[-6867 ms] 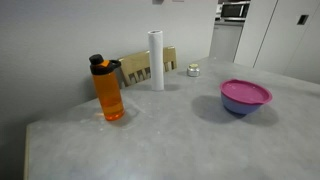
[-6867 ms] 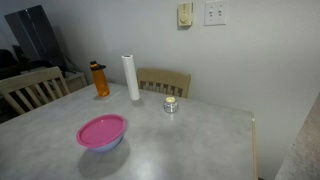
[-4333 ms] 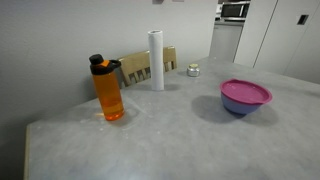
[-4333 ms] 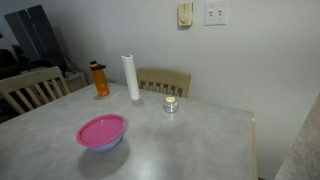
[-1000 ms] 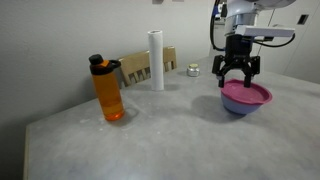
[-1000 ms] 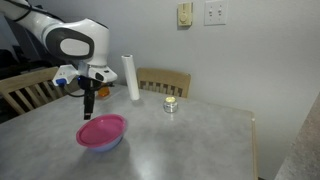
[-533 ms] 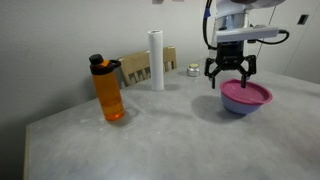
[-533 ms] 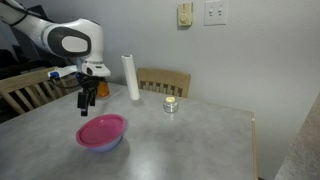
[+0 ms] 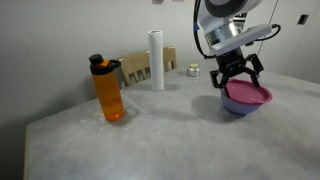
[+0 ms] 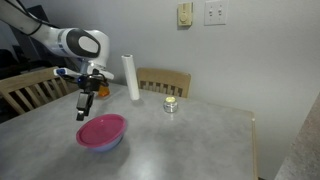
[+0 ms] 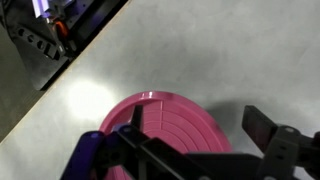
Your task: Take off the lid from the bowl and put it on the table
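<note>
- Magenta-pink lid [image 9: 248,94] still sits on the bowl [image 9: 240,108], toward one end of the table [image 9: 120,145].
- My gripper [image 9: 238,81], fingers apart and empty, has tilted over the last second and hovers just above the lid.
- Judgement: lining up for the rim; grasp not begun.

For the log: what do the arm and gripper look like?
The arm is glossy white with rounded housings and a dark grey disc on one joint. The gripper is black with angular linked fingers. A dark cable loops beside the wrist. No markings are legible.
</note>
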Action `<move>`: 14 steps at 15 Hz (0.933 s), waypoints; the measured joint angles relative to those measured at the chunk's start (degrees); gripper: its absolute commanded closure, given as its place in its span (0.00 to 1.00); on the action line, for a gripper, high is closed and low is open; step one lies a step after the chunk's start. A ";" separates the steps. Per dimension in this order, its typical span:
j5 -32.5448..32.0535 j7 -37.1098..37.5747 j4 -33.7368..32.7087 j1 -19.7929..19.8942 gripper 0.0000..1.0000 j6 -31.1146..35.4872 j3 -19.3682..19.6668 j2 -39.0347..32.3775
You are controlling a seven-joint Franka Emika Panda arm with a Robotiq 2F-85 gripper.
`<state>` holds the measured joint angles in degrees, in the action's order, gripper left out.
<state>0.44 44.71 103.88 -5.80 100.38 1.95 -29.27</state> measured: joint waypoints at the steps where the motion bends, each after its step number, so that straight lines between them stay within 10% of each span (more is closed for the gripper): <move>1: -0.68 -0.53 -1.26 0.00 0.00 -1.51 0.01 -0.61; 14: 0.41 1.23 -5.51 0.80 0.00 5.69 1.60 -2.93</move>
<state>0.86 45.94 98.37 -5.01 106.07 3.55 -32.20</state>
